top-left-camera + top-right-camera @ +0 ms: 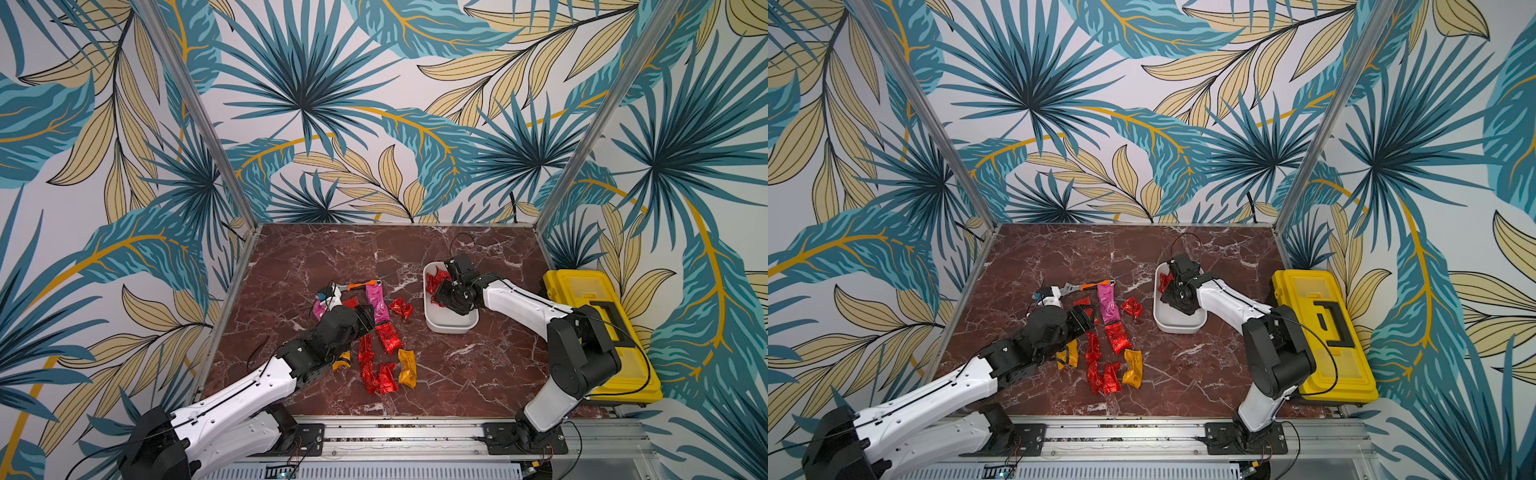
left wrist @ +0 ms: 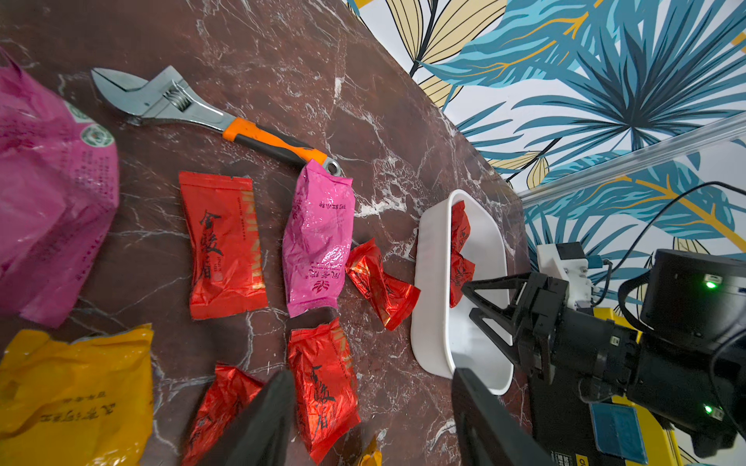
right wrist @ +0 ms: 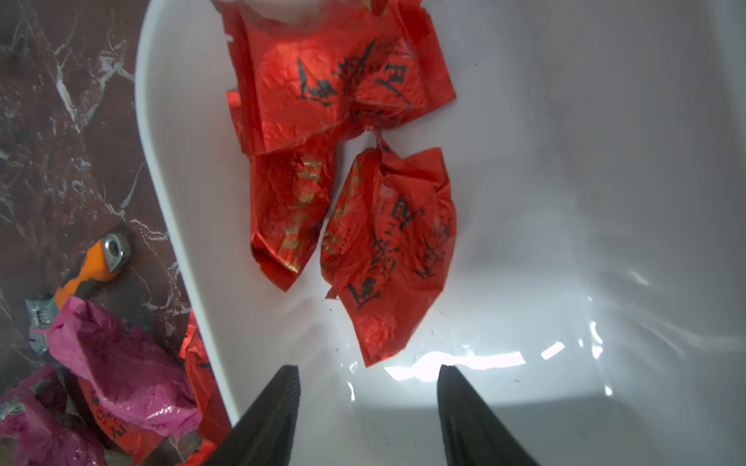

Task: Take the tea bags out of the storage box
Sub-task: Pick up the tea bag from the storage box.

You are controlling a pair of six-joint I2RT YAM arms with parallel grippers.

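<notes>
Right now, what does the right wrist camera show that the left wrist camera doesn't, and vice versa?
Right wrist only: the bare floor of the storage box with dark specks, seen past the open right gripper.
Left wrist only: an orange-yellow tea bag, the yellow toolbox, and that gripper from the side, reaching into the box.
Both: the box, the red tea bags inside it, a magenta tea bag and the orange-handled wrench on the marble table.

You have an orange-handled wrench [image 2: 258,139] lying flat on the dark red marble worktop [image 1: 307,257]. Your closed yellow toolbox [image 1: 579,291], black handle up, sits at the worktop's right edge beside the leaf-patterned wall [image 1: 374,83].
</notes>
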